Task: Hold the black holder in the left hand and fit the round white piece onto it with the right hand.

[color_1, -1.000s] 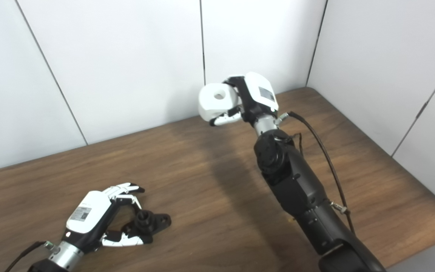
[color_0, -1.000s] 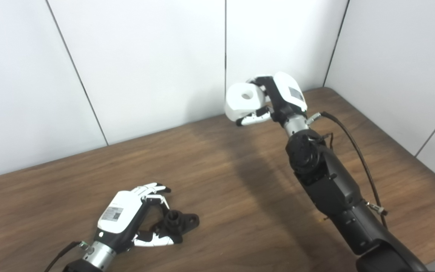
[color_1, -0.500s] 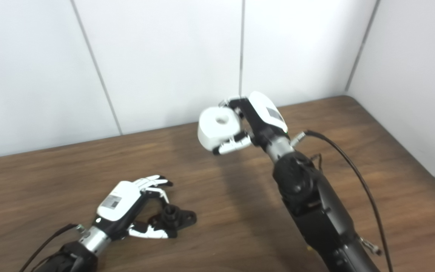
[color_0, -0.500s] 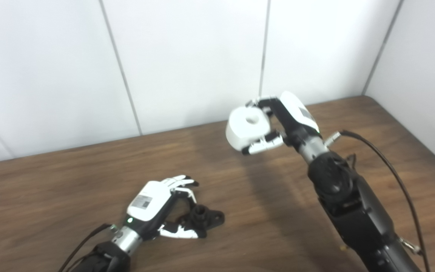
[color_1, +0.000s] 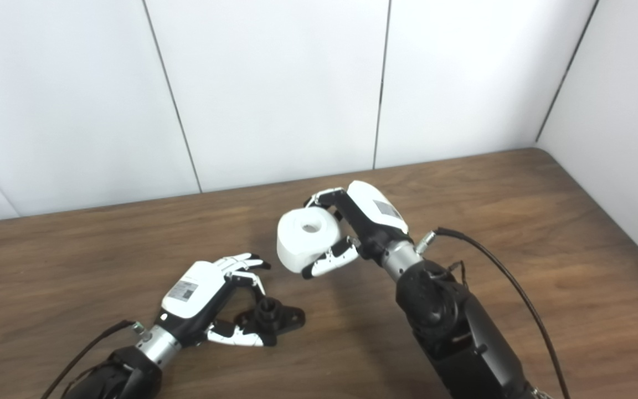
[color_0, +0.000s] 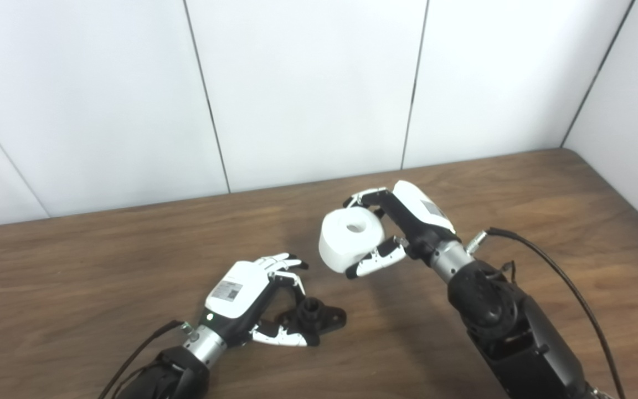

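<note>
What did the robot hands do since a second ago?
The right robot hand carried the round white piece down and nearer to the black holder, though the camera also shifted. It is not fitted on yet. Nothing was picked up or let go: the left robot hand stayed by the holder on the table, fingers around it, and the right one kept its grip.

table [color_0: 518, 183] – dark wood grain, matt | round white piece [color_0: 350, 243] – smooth plastic | black holder [color_0: 314, 320] – matt plastic
</note>
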Action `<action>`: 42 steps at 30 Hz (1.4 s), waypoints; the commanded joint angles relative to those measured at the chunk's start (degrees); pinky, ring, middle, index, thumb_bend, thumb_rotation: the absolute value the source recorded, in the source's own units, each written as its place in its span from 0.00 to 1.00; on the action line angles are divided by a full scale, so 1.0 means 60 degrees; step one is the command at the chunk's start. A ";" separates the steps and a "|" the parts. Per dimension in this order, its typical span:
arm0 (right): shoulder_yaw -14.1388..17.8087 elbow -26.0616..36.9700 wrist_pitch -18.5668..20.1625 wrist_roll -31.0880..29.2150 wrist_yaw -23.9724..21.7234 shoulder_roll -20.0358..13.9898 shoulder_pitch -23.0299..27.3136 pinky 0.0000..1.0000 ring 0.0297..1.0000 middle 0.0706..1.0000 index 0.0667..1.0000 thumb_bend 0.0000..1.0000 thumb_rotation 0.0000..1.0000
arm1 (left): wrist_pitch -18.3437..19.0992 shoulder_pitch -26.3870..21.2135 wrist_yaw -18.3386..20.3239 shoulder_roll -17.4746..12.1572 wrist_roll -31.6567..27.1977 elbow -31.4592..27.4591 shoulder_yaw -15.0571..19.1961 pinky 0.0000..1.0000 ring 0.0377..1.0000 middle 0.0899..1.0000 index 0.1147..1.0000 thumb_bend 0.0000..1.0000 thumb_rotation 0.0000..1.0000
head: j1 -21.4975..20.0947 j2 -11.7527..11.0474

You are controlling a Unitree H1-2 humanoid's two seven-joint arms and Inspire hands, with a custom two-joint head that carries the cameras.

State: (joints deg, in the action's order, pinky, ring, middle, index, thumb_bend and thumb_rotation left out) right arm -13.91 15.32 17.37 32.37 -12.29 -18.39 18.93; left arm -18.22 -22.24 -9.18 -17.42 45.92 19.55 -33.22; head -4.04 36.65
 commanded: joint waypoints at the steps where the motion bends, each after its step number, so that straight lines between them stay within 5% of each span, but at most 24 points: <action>1: -0.0075 0.0370 -0.0518 0.0016 -0.0101 -0.0074 0.0388 0.64 0.76 0.73 0.44 0.52 0.13 | 0.1170 0.0715 0.1140 -0.0224 0.0791 0.0733 -0.0396 0.84 0.88 0.82 0.41 0.53 0.06 | 0.0026 0.0031; 21: -0.0502 0.0784 -0.0594 0.0189 -0.1566 -0.0228 0.0641 0.63 0.74 0.73 0.44 0.52 0.13 | 0.1119 0.0554 0.0728 -0.0065 0.0854 0.1115 -0.0579 0.83 0.88 0.81 0.41 0.52 0.06 | 0.0315 0.0214; 42: -0.0815 0.0599 -0.0813 0.0409 -0.2041 -0.0312 0.0425 0.62 0.74 0.73 0.44 0.52 0.13 | 0.1244 0.0566 0.0976 -0.0138 0.0789 0.0842 -0.0552 0.84 0.89 0.82 0.41 0.53 0.06 | 0.0336 0.0329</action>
State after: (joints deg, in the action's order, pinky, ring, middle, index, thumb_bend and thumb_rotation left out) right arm -19.26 17.89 14.83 34.84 -24.93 -19.33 20.14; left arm -16.62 -22.81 -9.44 -16.44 45.95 19.87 -34.20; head -2.02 38.58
